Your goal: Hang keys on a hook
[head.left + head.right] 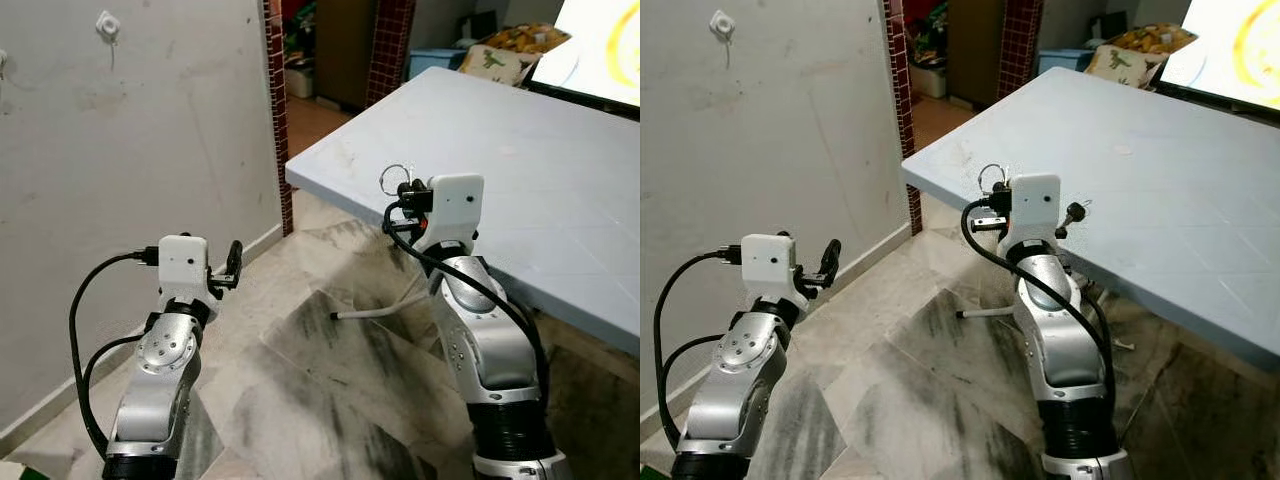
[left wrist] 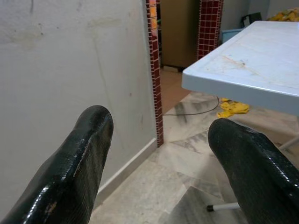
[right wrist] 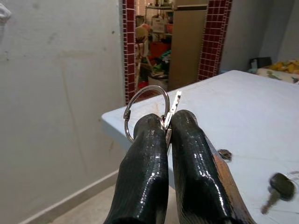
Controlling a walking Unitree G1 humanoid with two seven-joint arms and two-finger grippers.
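My right gripper (image 3: 167, 122) is shut on a silver key ring (image 3: 147, 109), which sticks up above the fingertips beside a thin metal key blade (image 3: 174, 105). A black-headed key (image 3: 276, 185) lies on the table at the gripper's side. In the eye views the ring (image 1: 393, 178) is held up at the near corner of the light blue table (image 1: 520, 150). A small white hook (image 1: 107, 25) is fixed high on the grey wall, up and to the left of both arms. My left gripper (image 1: 232, 262) is open and empty, low down near the wall.
A doorway between red-tiled pillars (image 1: 275, 110) opens behind the table corner into a cluttered room. A white table leg (image 1: 380, 312) slants over the marble floor. A yellow cloth (image 2: 233, 107) lies under the table. Boxes (image 1: 510, 50) and a screen stand at the table's far edge.
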